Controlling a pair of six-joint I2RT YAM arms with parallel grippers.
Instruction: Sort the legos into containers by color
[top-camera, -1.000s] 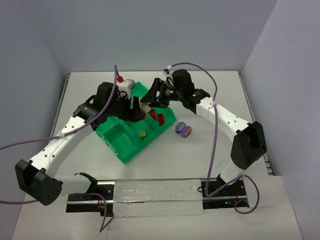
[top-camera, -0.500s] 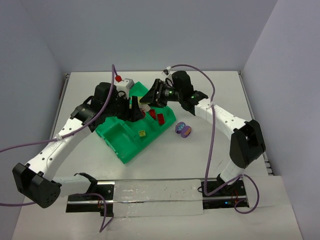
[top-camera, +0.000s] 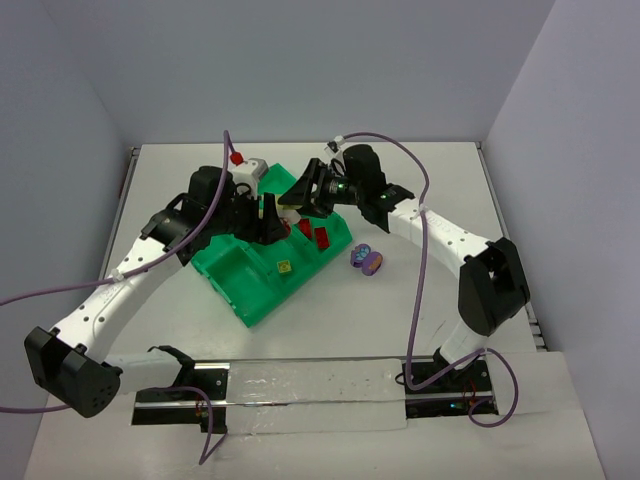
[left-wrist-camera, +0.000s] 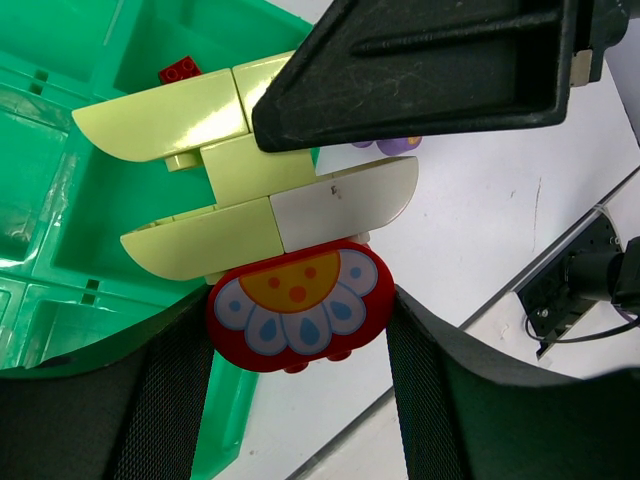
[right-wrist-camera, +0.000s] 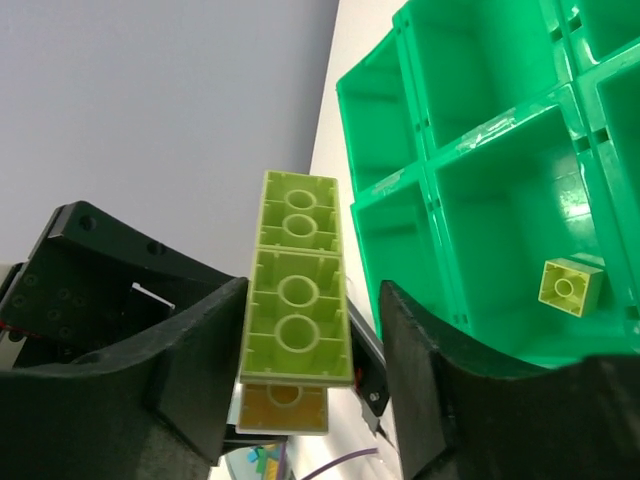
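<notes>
My left gripper (top-camera: 268, 222) (left-wrist-camera: 298, 400) is shut on a red lego printed with a flower (left-wrist-camera: 298, 315). This lego is the end of a stack of pale yellow-green legos (left-wrist-camera: 230, 165) held above the green tray (top-camera: 240, 285). My right gripper (top-camera: 300, 197) (right-wrist-camera: 312, 330) has its jaws on either side of the yellow-green stack (right-wrist-camera: 297, 310). Its left finger is against the stack and a narrow gap shows at the right finger (right-wrist-camera: 430, 380). Red legos (top-camera: 313, 233) lie in one compartment and a yellow-green one (top-camera: 284, 267) (right-wrist-camera: 570, 285) lies in another. Purple legos (top-camera: 366, 259) lie on the table to the right of the tray.
A white block with a red piece (top-camera: 250, 168) is the camera and its plug on my left gripper. The tray (right-wrist-camera: 480, 200) sits at an angle in the middle of the table, with both arms reaching over it. Purple cables hang from both arms. A rail runs along the near edge.
My right gripper has shifted slightly left and closer to the left gripper and the stack. The left gripper still holds the stack above the tray.
</notes>
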